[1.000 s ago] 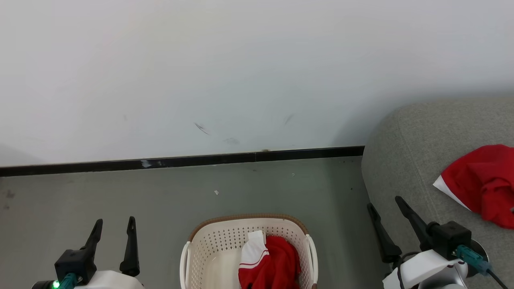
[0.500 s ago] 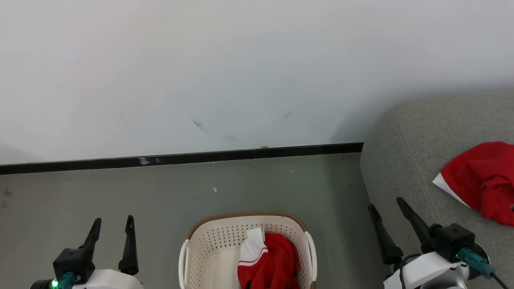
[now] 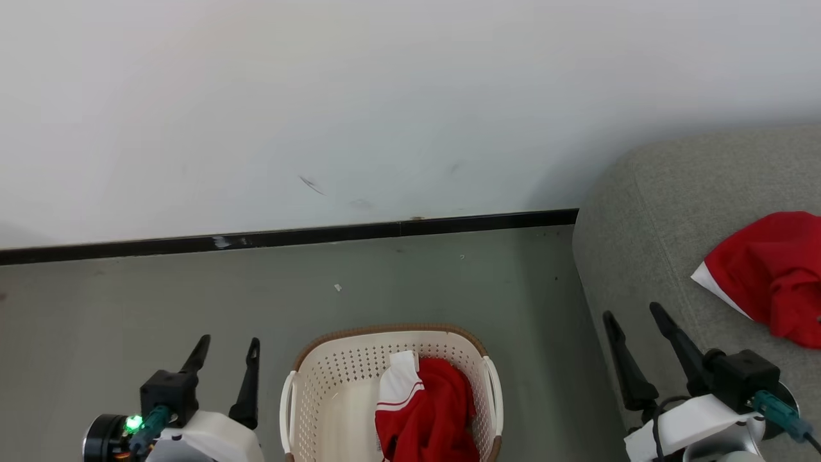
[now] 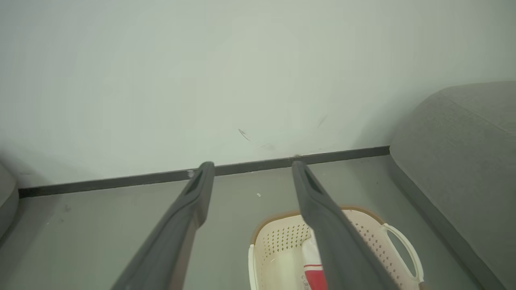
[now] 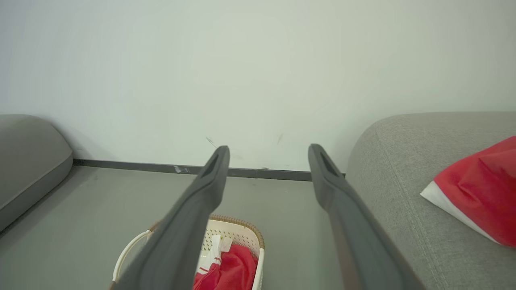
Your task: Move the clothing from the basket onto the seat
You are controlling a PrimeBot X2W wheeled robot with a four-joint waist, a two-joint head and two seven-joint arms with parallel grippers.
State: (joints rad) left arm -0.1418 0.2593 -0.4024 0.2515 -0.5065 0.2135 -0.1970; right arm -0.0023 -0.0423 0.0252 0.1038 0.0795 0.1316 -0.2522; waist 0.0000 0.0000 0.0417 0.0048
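A: How are the arms posed?
B: Both low, fingers pointing up toward the wall (image 3: pixel 385 96). The left claw (image 3: pixel 229 339) hangs left of the basket (image 3: pixel 385 328), and the right claw (image 3: pixel 631 310) is at the edge of the seat (image 3: pixel 648 212). Both are released and empty.
A: And the clothes?
B: 1 red garment (image 3: pixel 436 410), white panel showing, lies crumpled in the basket. The other garment (image 3: pixel 776 276) lies on the seat.

the right gripper (image 5: pixel 269 150) has its long dark fingers wide apart. behind one, a cream perforated plastic basket (image 5: pixel 250 241) holds crumpled red-and-white clothing (image 5: pixel 234 268); another red, white-edged garment (image 5: pixel 479 189) lies on the grey fabric seat (image 5: pixel 395 193).
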